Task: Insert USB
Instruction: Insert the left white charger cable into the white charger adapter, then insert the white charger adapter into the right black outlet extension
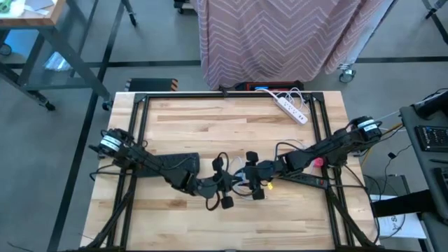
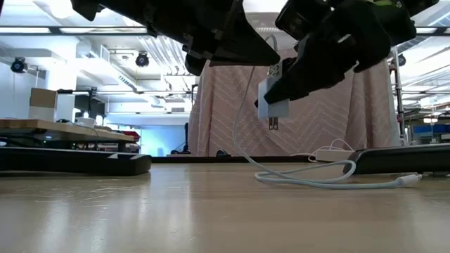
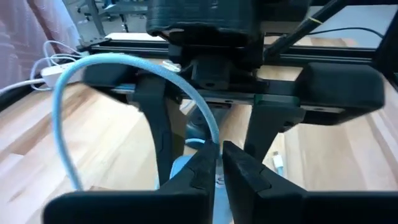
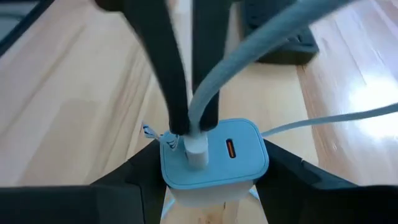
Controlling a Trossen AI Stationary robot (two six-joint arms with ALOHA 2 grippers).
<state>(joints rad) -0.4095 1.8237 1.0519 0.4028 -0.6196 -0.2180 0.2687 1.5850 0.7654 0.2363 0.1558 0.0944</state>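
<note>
Pale blue charger (image 4: 214, 155), white cable plug (image 4: 196, 151) seated

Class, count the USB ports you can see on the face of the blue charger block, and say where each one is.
2. On the charger block held by the right pincer, one port has the white plug in it; the empty port sits beside it. Other faces are hidden.

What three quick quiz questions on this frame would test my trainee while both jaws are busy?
1. True or false: the charger rests on the table.
2. Which gripper holds the charger: A left, B right?
3. Fill in: the cable plug sits in one charger port; the other port is ____.

Key: 1 false, it hangs in the air, prongs down. 2 B. 3 empty.
</note>
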